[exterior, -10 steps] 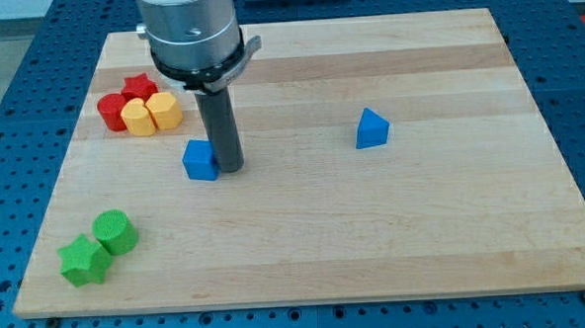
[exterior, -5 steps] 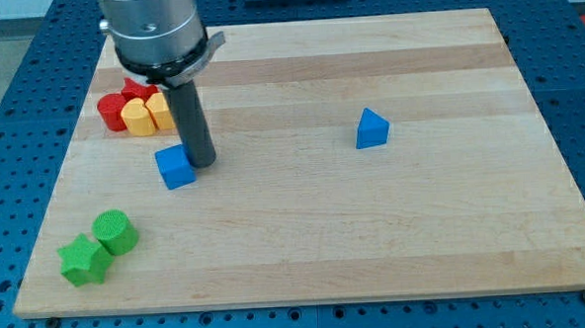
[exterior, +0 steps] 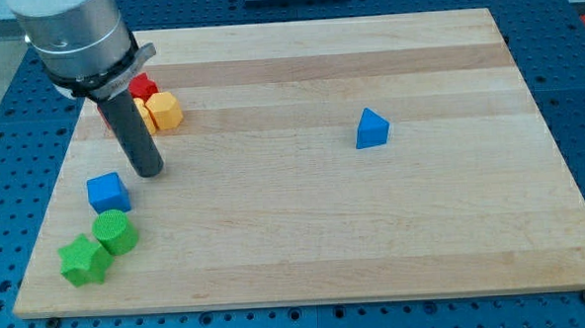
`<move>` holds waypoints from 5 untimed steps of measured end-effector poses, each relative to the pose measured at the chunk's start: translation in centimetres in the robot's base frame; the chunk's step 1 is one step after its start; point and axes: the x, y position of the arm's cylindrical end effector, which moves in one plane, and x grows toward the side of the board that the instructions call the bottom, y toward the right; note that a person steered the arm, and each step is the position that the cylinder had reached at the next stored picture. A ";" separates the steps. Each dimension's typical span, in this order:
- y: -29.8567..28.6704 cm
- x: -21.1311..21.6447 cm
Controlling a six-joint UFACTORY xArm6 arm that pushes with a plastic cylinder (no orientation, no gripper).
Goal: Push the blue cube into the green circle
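Note:
The blue cube [exterior: 108, 192] sits near the board's left edge, just above the green circle [exterior: 114, 232] with no visible gap between them. My tip [exterior: 148, 173] rests on the board just to the upper right of the blue cube, close to it. A green star [exterior: 83, 260] touches the green circle at its lower left.
A blue triangular block [exterior: 372, 129] lies right of centre. A yellow block [exterior: 164, 110] and red blocks [exterior: 144, 87] cluster at the upper left, partly hidden behind my rod. The wooden board [exterior: 375, 239] ends close to the left of the green blocks.
My tip has moved left, pushing the blue cube down and left from mid-left of the board to just above the green circle.

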 end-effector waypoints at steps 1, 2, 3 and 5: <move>-2.0 0.0; -3.5 -0.1; -4.4 0.5; -4.4 3.6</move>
